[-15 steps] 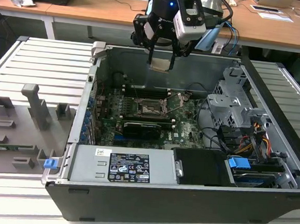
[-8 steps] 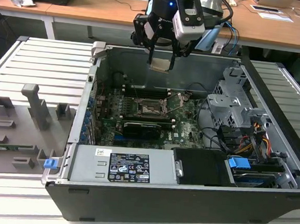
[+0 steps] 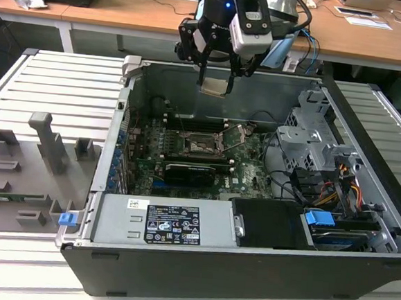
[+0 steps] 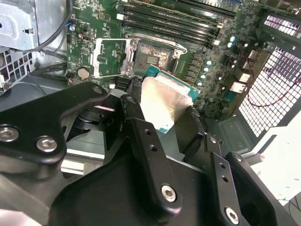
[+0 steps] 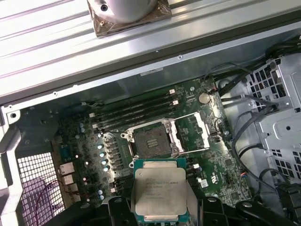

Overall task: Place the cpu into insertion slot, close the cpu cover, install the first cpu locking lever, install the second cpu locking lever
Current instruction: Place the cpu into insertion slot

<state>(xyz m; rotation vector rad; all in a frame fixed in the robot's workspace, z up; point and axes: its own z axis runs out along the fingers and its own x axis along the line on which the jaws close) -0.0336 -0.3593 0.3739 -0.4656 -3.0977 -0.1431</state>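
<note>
In the exterior view, the gripper (image 3: 216,78) hangs over the open computer case (image 3: 191,97), its fingers closed on opposite edges of the cpu (image 3: 214,88). The chip is in the air, well above the motherboard. Below it the insertion slot (image 3: 201,145) lies bare, and the cpu cover (image 3: 238,134) is swung open towards the exterior view's right. A black-and-white label (image 3: 172,224) on the grey power supply carries rows of marks and fine print.

In the second wrist view, two black fingers (image 4: 134,101) pinch the cpu (image 4: 164,101), whose silvery top faces the camera. Beyond it are the dark, empty insertion slot (image 4: 153,59) and the cover's windowed frame (image 4: 110,57), laid back flat on the green board.

In the first wrist view, the cpu (image 5: 159,195) sits between the fingertips (image 5: 115,209), clear of the insertion slot (image 5: 150,143). The cpu cover (image 5: 190,132) is folded back beside the slot. Several lines of dark print run across the chip's metal lid.

Judging by these views, the job is not finished. The chip is not yet seated, the cover is up, and both locking levers remain to be latched.
</note>
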